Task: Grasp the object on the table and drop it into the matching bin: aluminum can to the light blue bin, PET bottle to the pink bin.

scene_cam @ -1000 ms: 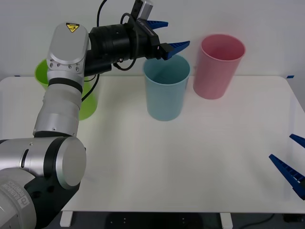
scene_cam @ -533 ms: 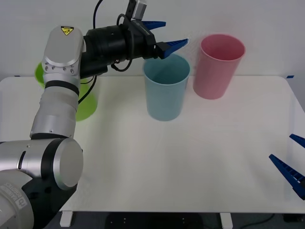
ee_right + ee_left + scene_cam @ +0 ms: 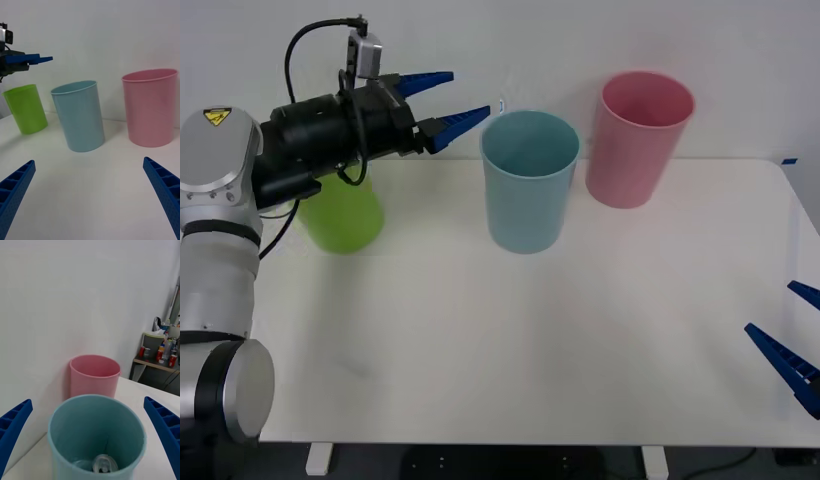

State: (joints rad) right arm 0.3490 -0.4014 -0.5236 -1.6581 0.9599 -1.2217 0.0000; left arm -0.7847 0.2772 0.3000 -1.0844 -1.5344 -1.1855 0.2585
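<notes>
The aluminum can (image 3: 102,465) lies at the bottom of the light blue bin (image 3: 97,435); its silver pull-tab top shows in the left wrist view. My left gripper (image 3: 470,94) hangs open and holds nothing, just left of the light blue bin (image 3: 529,180) and higher than its rim. The pink bin (image 3: 639,140) stands to the right of the blue one on the white table (image 3: 580,330). My right gripper (image 3: 770,308) rests open at the table's near right edge, far from both bins.
A lime green tub (image 3: 340,215) stands at the back left, beneath my left forearm. In the right wrist view the green tub (image 3: 26,108), light blue bin (image 3: 80,116) and pink bin (image 3: 150,108) stand in a row.
My left arm has drawn back to the left, from above the light blue bin's rim to beside it. The gripper stayed open. The right arm has not moved.
</notes>
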